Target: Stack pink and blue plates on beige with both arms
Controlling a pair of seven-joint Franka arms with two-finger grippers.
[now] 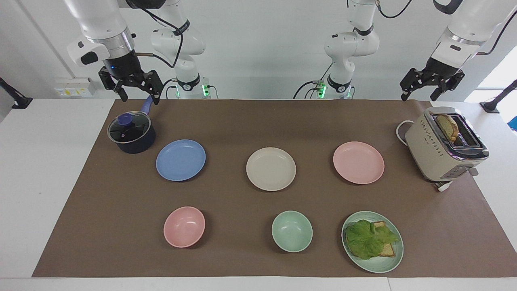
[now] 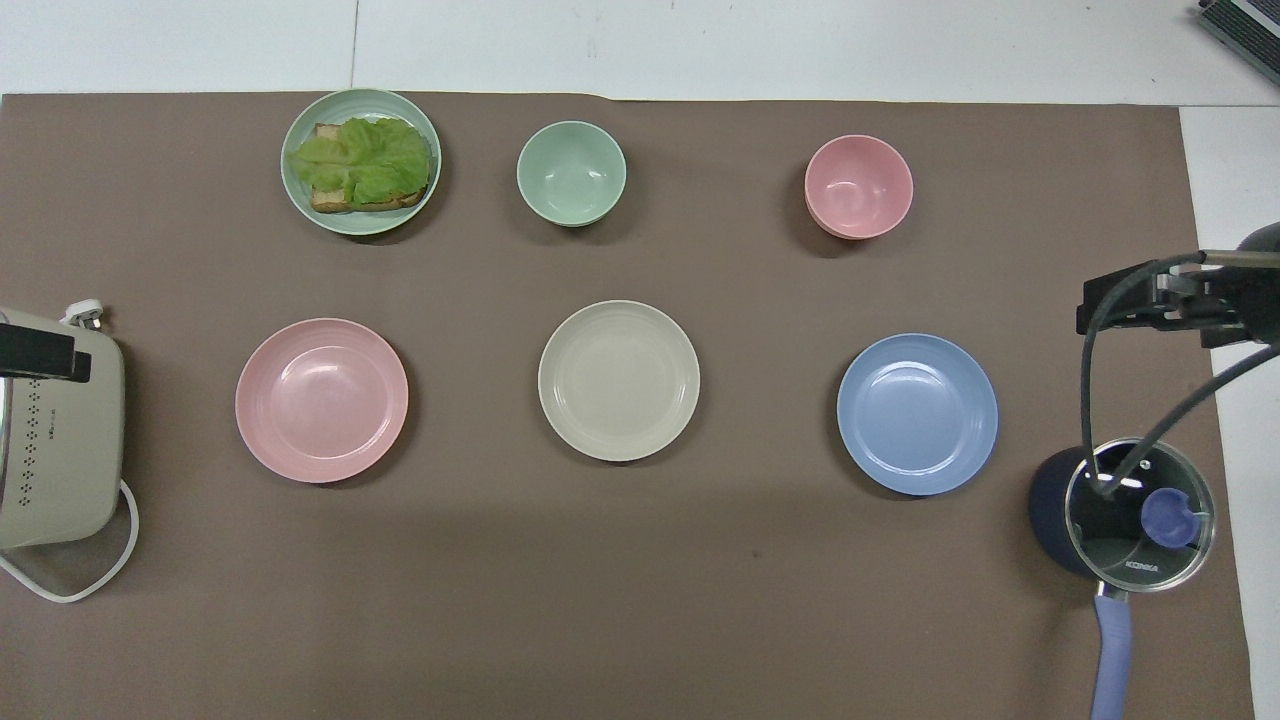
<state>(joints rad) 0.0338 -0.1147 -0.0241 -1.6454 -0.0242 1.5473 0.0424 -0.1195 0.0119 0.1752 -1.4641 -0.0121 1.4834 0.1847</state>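
Observation:
Three equal plates lie in a row across the middle of the brown mat. The beige plate (image 1: 270, 168) (image 2: 619, 380) is in the centre. The blue plate (image 1: 180, 160) (image 2: 917, 413) lies toward the right arm's end, and the pink plate (image 1: 358, 162) (image 2: 321, 400) toward the left arm's end. All three are bare and apart. My right gripper (image 1: 137, 95) (image 2: 1140, 300) hangs open and holds nothing, high above the saucepan's end of the mat. My left gripper (image 1: 420, 93) (image 2: 40, 352) hangs open and holds nothing, in the air over the toaster's end of the mat.
A dark saucepan (image 1: 131, 133) with a glass lid stands beside the blue plate. A cream toaster (image 1: 444, 145) holding toast stands beside the pink plate. Farther from the robots are a pink bowl (image 1: 184, 226), a green bowl (image 1: 291, 231) and a green plate (image 1: 387, 264) carrying a lettuce sandwich.

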